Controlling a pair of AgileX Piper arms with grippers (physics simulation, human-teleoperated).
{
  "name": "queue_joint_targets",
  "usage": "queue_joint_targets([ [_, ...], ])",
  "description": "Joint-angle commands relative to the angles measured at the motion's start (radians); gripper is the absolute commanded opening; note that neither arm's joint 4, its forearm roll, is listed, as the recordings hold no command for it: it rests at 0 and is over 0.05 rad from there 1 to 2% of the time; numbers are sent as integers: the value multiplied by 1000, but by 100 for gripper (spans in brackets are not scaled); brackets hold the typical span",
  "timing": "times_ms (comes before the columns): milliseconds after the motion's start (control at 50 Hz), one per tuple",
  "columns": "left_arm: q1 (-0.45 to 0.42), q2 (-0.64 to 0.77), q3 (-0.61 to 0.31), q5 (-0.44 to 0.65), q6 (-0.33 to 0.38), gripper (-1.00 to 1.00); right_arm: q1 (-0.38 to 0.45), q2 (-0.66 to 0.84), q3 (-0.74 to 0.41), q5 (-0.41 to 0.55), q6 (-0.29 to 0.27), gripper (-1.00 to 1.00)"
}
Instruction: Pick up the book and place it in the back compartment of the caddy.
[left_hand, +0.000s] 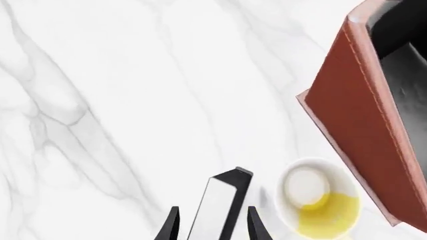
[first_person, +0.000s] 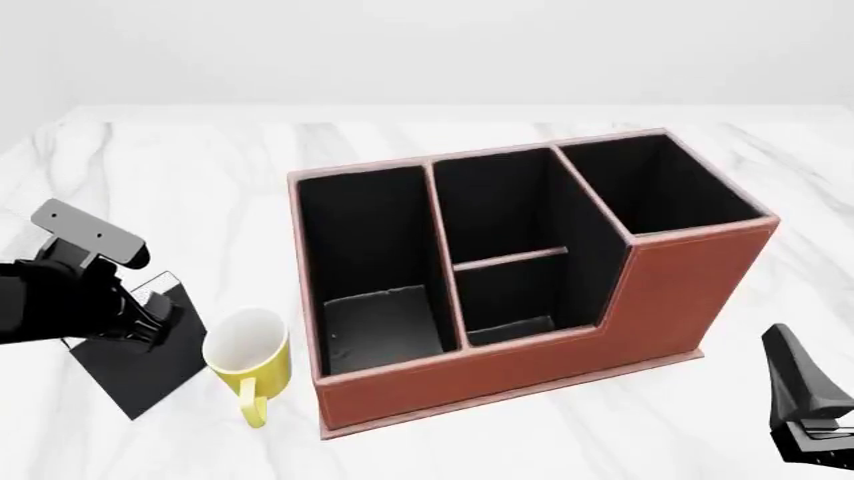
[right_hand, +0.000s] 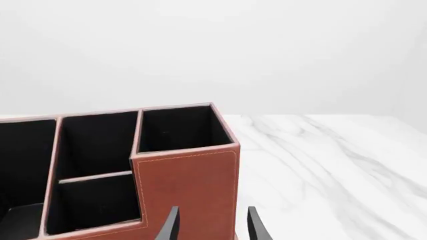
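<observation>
The book (first_person: 134, 375) stood tilted on the table (first_person: 160, 160), left of the mug (first_person: 250, 352) and well left of the caddy (first_person: 534, 290). The left gripper (left_hand: 212, 226) straddled it: in the left wrist view its two fingertips (left_hand: 172, 222) sat either side of the book (left_hand: 219, 207), the white page edges between them, not yet pinching it. The mug (left_hand: 319, 197) lay just beside, close to the caddy's wall (left_hand: 360, 120). The right gripper (right_hand: 211, 225) hung spread and empty near the caddy's tall end (right_hand: 187, 185).
</observation>
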Motion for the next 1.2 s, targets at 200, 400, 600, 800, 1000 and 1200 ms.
queue_joint_targets([
  [200,28,46,58,-53,2,100,0,0,0,0,0,100],
  [400,54,53,68,-53,27,100,0,0,0,0,0,100],
  [600,45,38,85,-32,18,-100,0,0,0,0,0,100],
  [800,60,19,99,-17,24,-100,0,0,0,0,0,100],
  [1000,64,-37,55,59,26,-100,0,0,0,0,0,100],
  [1200,71,-135,-57,207,34,-100,0,0,0,0,0,100],
])
